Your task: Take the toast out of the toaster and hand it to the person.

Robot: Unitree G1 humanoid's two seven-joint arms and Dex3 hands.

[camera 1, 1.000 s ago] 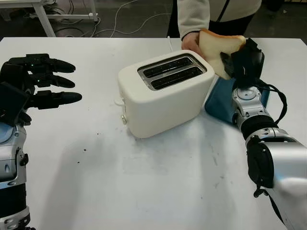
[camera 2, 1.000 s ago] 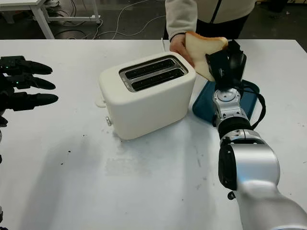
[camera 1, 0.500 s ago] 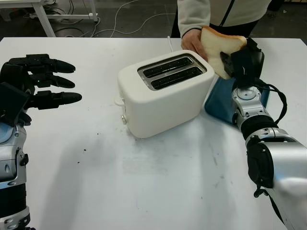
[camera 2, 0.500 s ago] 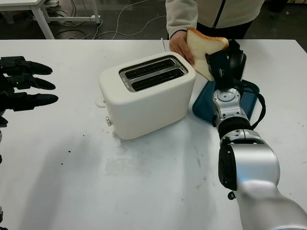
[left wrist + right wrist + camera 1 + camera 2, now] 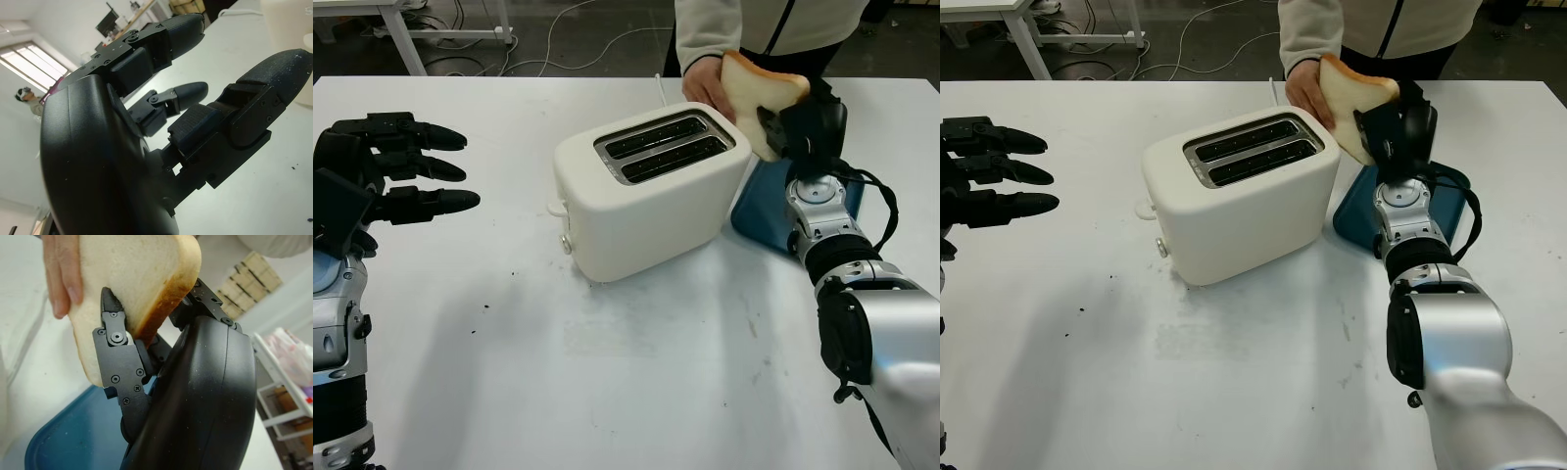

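The person's hand (image 5: 705, 86) was partly hidden behind the toast (image 5: 756, 93), its fingers touching the slice's left edge. The right hand (image 5: 800, 127) pinched the toast's lower edge beside the toaster's (image 5: 646, 196) right end (over a blue tray (image 5: 759, 206)). The left hand (image 5: 386, 171) hovered open over the white table (image 5: 607, 372), well apart.

Bright even light, soft shadows, blurred backgrounds.

Cream toaster (image 5: 646, 191), pale brown-crusted toast (image 5: 756, 93), blue tray (image 5: 766, 206), white table (image 5: 607, 362).
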